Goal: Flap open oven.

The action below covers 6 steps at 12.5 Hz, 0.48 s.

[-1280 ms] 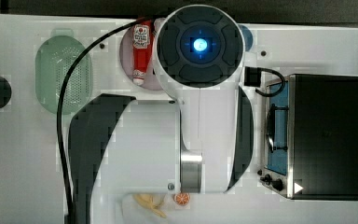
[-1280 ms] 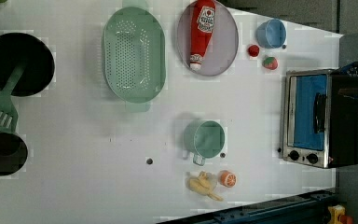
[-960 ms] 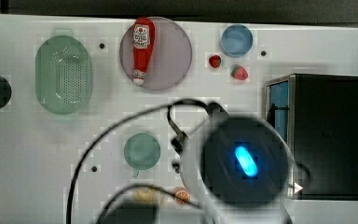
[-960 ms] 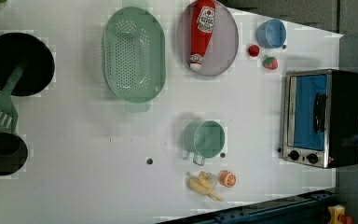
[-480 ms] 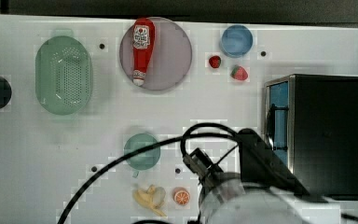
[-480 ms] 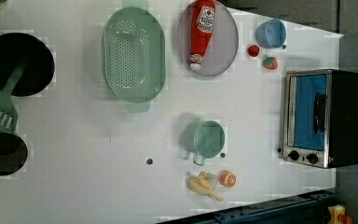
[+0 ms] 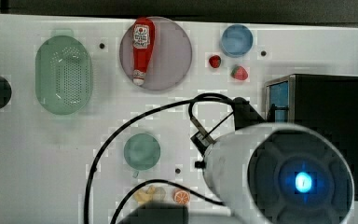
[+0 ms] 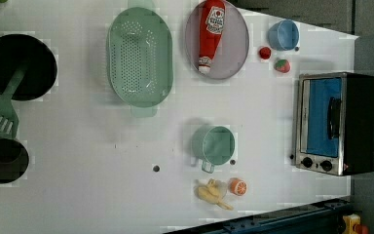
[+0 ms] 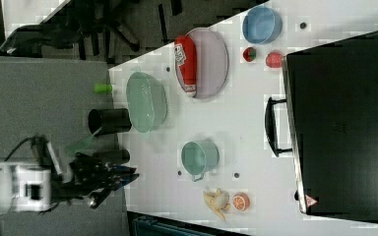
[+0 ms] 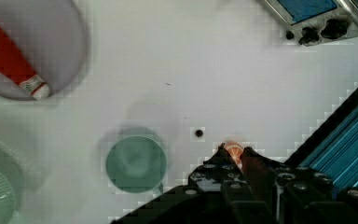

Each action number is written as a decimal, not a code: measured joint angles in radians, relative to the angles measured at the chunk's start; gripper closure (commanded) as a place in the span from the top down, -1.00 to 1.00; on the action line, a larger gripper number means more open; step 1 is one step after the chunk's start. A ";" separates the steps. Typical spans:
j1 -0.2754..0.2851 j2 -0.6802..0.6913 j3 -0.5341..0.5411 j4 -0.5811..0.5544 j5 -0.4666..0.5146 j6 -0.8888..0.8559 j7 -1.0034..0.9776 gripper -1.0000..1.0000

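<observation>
The oven [image 8: 336, 124] is a black box with a silver front, standing at the left view's right. Its blue glass door [image 8: 321, 117] is shut, and the black bar handle [image 8: 334, 117] lies across it. In the right view the oven [image 9: 344, 128] has its handle [image 9: 270, 128] sticking out toward the table. My arm's wrist [image 7: 303, 182], with a blue light, covers the lower front of the oven [image 7: 326, 107] in the top view. My gripper [image 10: 234, 150] hangs high over the table, well away from the oven [image 10: 317, 14], its fingers close together with nothing between them.
A green mug [image 8: 216, 145], an orange slice [image 8: 237, 186] and a yellow peel [image 8: 212, 191] lie in front of the oven. A ketchup bottle [image 8: 212, 34] rests on a plate [image 8: 236, 44]. There are also a green colander [image 8: 139, 56], a blue bowl [image 8: 282, 35] and two strawberries [image 8: 281, 66].
In the top view my arm has swung from the upper middle down to the lower right, beside the oven. The oven door has stayed shut.
</observation>
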 measured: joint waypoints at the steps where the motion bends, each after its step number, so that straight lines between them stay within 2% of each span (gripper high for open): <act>1: 0.004 0.014 -0.020 -0.006 0.001 0.001 -0.046 -0.65; 6: 0.008 0.062 -0.169 -0.022 0.002 0.092 -0.431 -0.65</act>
